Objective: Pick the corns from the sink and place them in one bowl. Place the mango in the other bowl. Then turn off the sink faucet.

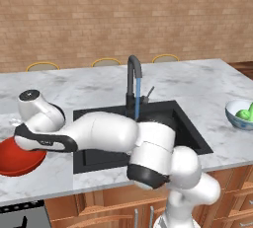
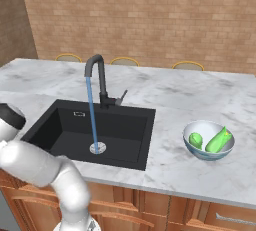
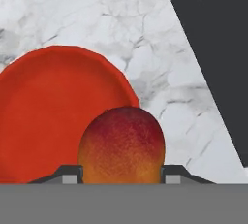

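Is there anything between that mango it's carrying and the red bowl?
Nothing visible. The gripper is shut on the mango, and in the hand view the fruit overlaps the edge of the red bowl, whose inside looks empty.

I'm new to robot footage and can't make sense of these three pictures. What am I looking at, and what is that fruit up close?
A white robot arm works at a kitchen counter. Two pictures come from cameras behind it, left and right; the third looks along its gripper. The black sink has its faucet running. The pale bowl holds two green corns. The gripper is shut on the mango, beside the red bowl, which looks empty.
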Motion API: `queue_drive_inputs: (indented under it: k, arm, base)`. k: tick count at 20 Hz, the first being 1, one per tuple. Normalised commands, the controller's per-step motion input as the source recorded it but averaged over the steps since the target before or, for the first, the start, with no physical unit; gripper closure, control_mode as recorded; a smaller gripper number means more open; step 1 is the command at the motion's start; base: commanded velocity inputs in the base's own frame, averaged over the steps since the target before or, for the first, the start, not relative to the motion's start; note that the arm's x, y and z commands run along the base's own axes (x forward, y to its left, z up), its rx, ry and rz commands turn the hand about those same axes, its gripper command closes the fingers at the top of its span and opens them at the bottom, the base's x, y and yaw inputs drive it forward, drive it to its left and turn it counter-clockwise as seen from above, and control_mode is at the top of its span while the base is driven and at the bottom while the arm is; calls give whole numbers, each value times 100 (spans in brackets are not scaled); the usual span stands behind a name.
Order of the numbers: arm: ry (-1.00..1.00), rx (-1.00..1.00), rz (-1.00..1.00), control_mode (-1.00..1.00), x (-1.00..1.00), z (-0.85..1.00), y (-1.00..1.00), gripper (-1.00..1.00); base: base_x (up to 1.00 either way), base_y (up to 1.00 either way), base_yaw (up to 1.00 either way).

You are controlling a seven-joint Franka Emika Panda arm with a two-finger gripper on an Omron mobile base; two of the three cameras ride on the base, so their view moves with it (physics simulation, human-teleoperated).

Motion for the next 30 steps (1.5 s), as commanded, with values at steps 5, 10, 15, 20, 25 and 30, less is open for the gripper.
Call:
queue_drive_inputs:
  k: [5, 10, 15, 20, 25, 30]
  arm:
    - [1, -6, -15, -100, 36, -12, 72, 100]
    - [20, -1, -20, -100, 31, 34, 20, -100]
    - [12, -1, -15, -100, 7, 14, 0, -100]
    - [-7, -9, -7, -100, 0, -28, 17, -100]
    - [-6, -3, -15, -100, 6, 2, -50, -100]
    - [0, 13, -27, -100, 53, 42, -100, -100]
  base:
    - [0, 0, 0]
    - [0, 0, 0]
    - [0, 0, 0]
    - [0, 0, 0]
    - [0, 0, 0]
    - [0, 0, 0]
